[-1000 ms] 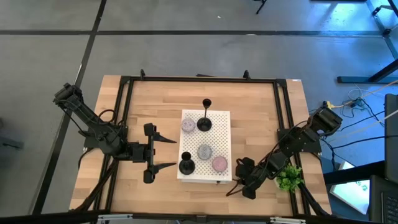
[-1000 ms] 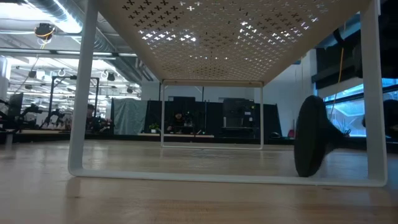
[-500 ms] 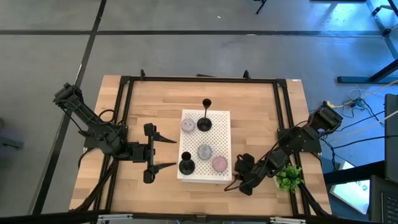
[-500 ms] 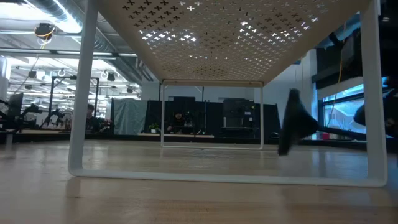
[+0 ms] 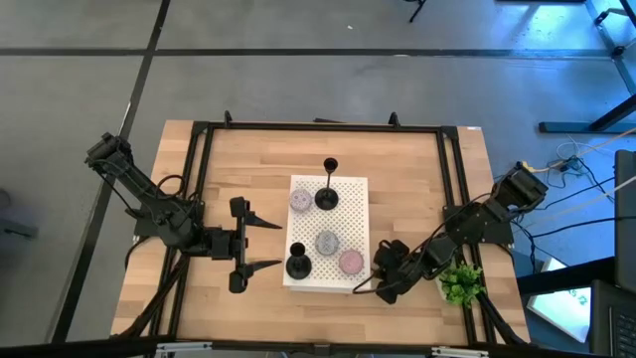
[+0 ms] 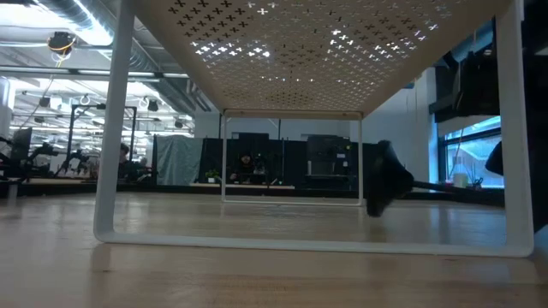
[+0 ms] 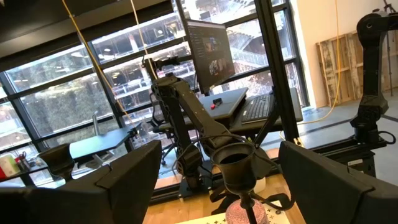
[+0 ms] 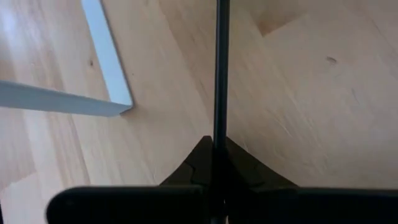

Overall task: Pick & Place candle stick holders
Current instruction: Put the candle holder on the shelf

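I am looking down from the high view at the wooden table point(image 5: 248, 159) with a white perforated stand point(image 5: 350, 194) in its middle. Two candle stick holders are standing on the stand: one point(image 5: 326, 197) at the far edge, with its thin stem reaching out over the wood, and a second one point(image 5: 297, 266) at the near left corner. Three round candles are sitting on the stand too: a grey one point(image 5: 299, 202) just beside the far holder, another grey one point(image 5: 327, 242) in the middle, and a pink one point(image 5: 350, 262) near the right corner.

The right gripper point(image 5: 383, 278) is staying low at the near right corner of the stand, and its fingers are clamped tight on the thin stem of the third candle stick holder point(image 8: 219, 74). In the right wrist view the stem is running straight out from between the fingers, over the wood and past a white leg of the stand point(image 8: 107, 56). In the low view this holder is lying tilted, its round base point(image 6: 383, 178) hanging above the table under the stand.

The left gripper point(image 5: 260, 244) is waiting at the left side of the stand, its two fingers spread wide and holding nothing, with the second holder just in front of them. A small green plant point(image 5: 459, 285) is sitting at the right table edge.
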Motion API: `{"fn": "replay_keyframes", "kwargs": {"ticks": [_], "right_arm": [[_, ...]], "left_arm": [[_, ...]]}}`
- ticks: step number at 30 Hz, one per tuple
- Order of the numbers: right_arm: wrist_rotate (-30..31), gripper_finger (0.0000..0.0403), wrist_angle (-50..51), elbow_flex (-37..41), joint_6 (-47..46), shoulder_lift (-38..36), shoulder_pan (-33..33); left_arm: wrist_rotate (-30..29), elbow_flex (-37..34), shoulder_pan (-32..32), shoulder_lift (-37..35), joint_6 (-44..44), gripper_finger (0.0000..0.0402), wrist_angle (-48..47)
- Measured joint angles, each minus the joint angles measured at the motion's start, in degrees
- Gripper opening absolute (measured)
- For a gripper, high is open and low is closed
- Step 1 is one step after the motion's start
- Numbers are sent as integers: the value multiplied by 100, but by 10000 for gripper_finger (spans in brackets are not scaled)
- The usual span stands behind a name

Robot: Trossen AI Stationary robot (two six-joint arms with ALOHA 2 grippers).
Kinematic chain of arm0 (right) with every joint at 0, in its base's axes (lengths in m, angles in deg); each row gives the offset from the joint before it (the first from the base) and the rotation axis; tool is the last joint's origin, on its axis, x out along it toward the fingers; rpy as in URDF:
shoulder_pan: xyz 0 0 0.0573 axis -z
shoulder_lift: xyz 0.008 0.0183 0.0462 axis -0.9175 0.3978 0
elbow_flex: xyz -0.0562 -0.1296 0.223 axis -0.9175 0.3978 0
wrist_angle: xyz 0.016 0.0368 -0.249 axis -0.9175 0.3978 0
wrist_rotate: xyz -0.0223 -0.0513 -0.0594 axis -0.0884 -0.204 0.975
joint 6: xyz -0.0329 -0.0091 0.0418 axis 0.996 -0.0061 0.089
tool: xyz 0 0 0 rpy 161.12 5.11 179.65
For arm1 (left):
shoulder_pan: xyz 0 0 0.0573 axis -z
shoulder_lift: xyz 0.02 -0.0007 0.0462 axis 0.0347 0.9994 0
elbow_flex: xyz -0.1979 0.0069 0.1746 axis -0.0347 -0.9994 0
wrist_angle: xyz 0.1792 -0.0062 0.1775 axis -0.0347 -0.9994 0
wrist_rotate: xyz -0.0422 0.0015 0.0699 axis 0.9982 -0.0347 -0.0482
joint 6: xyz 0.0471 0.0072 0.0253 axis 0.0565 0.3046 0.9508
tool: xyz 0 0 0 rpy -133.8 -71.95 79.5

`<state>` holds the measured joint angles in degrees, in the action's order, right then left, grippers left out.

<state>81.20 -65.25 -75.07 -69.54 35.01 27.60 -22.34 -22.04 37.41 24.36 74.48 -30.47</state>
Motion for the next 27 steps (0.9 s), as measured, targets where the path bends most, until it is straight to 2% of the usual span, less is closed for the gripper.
{"fn": "replay_keyframes", "kwargs": {"ticks": [9, 13, 23, 27], "right_arm": [[-132, 14, 70, 11, 23, -241, -80], [74, 14, 214, 9, -14, -512, -146], [353, 14, 1545, 7, -973, -1033, -316], [409, 14, 1777, 7, -1182, -1093, -327]], "left_arm": [[0, 0, 0, 0, 2, 322, 0], [0, 0, 0, 0, 1, 322, -1], [0, 0, -2, 0, 2, 322, -11], [0, 0, 0, 0, 2, 322, -11]]}}
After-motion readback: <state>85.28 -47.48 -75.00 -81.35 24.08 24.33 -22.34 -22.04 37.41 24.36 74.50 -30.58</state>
